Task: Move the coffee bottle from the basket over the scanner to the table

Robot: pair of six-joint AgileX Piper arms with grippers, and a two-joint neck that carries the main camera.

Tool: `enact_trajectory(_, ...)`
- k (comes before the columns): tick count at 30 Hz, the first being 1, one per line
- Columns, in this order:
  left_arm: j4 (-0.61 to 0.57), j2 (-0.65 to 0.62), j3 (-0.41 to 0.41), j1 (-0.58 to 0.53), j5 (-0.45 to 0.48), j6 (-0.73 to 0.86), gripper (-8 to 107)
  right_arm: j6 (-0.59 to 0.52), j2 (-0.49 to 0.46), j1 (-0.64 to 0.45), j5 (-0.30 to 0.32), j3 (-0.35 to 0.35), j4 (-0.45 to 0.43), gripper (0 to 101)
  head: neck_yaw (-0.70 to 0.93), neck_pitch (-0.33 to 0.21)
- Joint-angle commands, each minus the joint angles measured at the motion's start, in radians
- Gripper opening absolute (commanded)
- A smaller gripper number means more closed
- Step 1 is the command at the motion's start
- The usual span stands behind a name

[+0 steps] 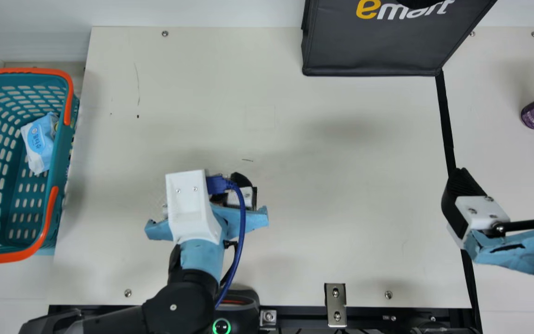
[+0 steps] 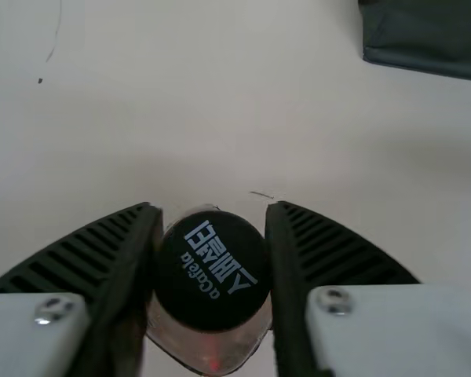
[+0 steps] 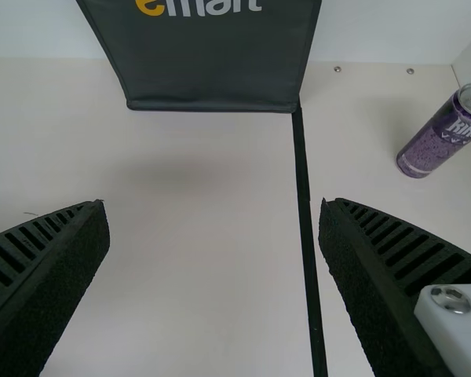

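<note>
Black-capped coffee bottle (image 2: 213,302) sits clamped in the left gripper (image 2: 213,207) over the desk (image 1: 341,222), right gripper (image 3: 215,204) spread and empty; likely smooth, fairly stiff, weighty if full, so best gripped squarely below the cap.

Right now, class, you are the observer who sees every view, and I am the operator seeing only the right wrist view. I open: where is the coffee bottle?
Observer: The coffee bottle with the round black cap is held between the black ribbed fingers of the left gripper, over the cream table.
Operator: Is anything in the teal plastic basket with orange handles?
Observer: Yes, a soft blue-and-white packet lies in it.
Operator: Is any light falling on the bottle?
Observer: Yes, the left wrist view shows a small red glow on it, below the cap.
</note>
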Motion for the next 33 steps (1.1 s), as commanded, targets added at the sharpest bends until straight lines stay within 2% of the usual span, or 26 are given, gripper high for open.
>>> enact_trajectory(1, 0.009, 0.002, 0.004, 0.001, -0.003, -0.005, 17, 0.000, 0.000, 0.000, 0.000, 0.000, 0.000, 95, 0.000, -0.030)
enact_trajectory(5, 0.024, -0.007, 0.011, -0.002, -0.009, -0.003, -8, 0.000, 0.000, 0.000, 0.000, 0.000, 0.000, 95, 0.000, -0.030)
enact_trajectory(12, 0.020, -0.068, 0.012, -0.021, -0.012, 0.061, -8, 0.000, 0.000, 0.000, 0.000, 0.000, 0.000, 95, 0.000, -0.030)
enact_trajectory(22, -0.038, -0.186, -0.013, -0.033, -0.025, 0.255, -8, 0.000, 0.000, 0.000, 0.000, 0.000, 0.000, 95, 0.000, -0.030)
enact_trajectory(28, -0.086, -0.251, 0.003, -0.007, -0.098, 0.407, -8, 0.000, 0.000, 0.000, 0.000, 0.000, 0.000, 95, 0.000, -0.030)
enact_trajectory(33, -0.149, -0.305, 0.033, 0.045, -0.208, 0.563, -8, 0.000, 0.000, 0.000, 0.000, 0.000, 0.000, 95, 0.000, -0.030)
